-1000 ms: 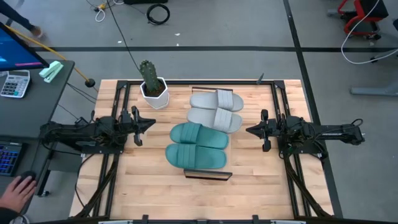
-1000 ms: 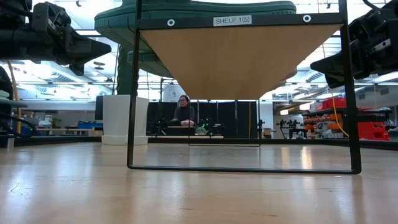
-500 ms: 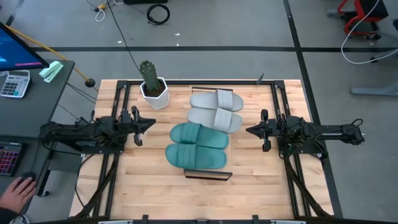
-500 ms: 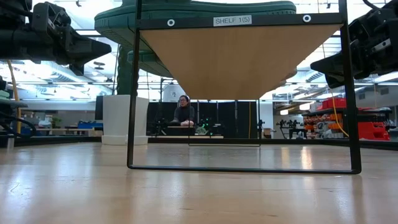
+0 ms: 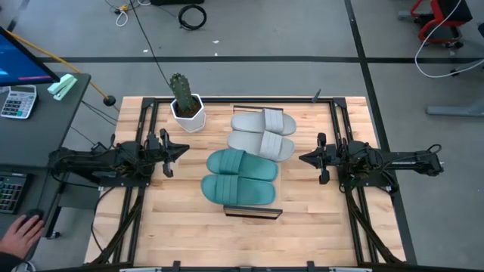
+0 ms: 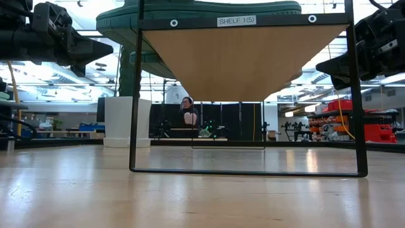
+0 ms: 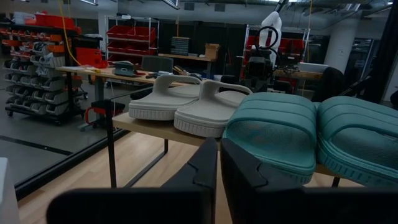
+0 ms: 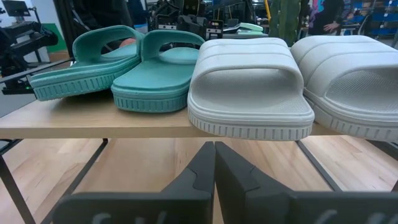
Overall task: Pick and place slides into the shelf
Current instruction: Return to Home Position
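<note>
Only low view shows shelf (image 6: pixel 240 60) label (image 6: pixel 236 21); overhead shows four slides (image 5: pixel 242 166) aboard.

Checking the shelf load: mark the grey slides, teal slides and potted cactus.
grey slides (image 8: pixel 249 68): right wrist view, strap of the one beside the teal pair.
teal slides (image 7: pixel 273 124): left wrist view, strap of the one beside the grey pair.
potted cactus (image 5: pixel 180 89): high view, green stem.

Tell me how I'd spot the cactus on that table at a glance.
Start at the wooden table and find the shelf in its middle, carrying grey slides and teal slides. Beside the grey pair, on the side of the left arm, stands the cactus: the only plant there, upright in a white pot.
</note>
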Motion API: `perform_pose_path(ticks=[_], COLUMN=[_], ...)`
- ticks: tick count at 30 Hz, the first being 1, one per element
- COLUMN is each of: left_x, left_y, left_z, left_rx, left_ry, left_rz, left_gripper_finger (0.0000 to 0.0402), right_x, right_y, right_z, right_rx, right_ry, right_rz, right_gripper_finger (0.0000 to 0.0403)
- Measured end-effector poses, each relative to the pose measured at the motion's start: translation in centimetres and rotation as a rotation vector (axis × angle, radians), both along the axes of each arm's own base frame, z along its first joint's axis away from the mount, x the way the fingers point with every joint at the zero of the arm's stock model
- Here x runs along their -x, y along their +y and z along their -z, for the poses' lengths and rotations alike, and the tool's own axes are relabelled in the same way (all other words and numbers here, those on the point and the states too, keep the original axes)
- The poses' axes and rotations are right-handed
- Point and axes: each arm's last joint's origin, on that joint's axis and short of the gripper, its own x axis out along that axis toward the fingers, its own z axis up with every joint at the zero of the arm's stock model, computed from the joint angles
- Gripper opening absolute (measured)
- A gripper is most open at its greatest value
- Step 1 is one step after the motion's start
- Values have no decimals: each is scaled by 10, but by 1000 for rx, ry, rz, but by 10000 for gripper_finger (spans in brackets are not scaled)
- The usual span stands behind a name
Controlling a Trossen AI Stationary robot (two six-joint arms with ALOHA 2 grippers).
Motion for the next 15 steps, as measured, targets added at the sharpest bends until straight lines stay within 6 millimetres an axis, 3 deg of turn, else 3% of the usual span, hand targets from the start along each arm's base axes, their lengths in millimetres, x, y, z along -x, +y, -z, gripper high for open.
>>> perform_pose_path(ticks=[15], left_x=[0], left_y=[0], left_z=[0], left_rx=[0], left_ry=[0], left_rz=[0], left_gripper_finger=[34], right_x=[0], right_y=[0], right_z=[0], right_rx=[0], right_ry=[0], right_rz=[0], right_gripper_finger=[16])
